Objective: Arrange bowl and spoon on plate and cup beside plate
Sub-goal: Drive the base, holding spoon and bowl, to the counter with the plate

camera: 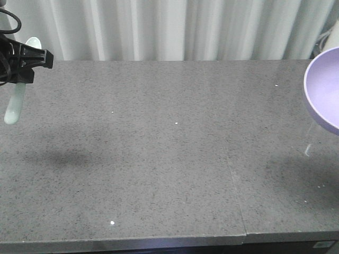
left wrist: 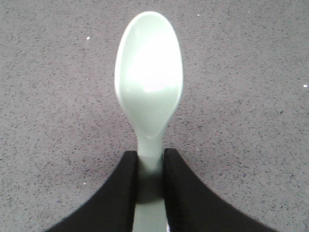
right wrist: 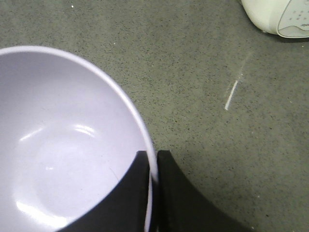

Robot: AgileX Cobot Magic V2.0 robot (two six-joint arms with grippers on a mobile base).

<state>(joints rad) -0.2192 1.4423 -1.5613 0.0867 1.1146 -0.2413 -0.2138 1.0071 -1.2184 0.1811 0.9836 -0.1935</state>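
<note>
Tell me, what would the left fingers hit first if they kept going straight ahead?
Probably the grey table: nothing else lies ahead in the left wrist view. The spoon held in the left fingers sticks out past them, so its scoop would likely touch first.

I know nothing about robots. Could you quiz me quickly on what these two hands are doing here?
1. True or false: the left hand grips the spoon by its scoop.
2. Which part of the bowl does the right hand pinch? A) rim B) base C) none
3. In the front view, at which picture edge does the bowl show?
Key: 1 false, by its handle; 2 A; 3 the right edge.
</note>
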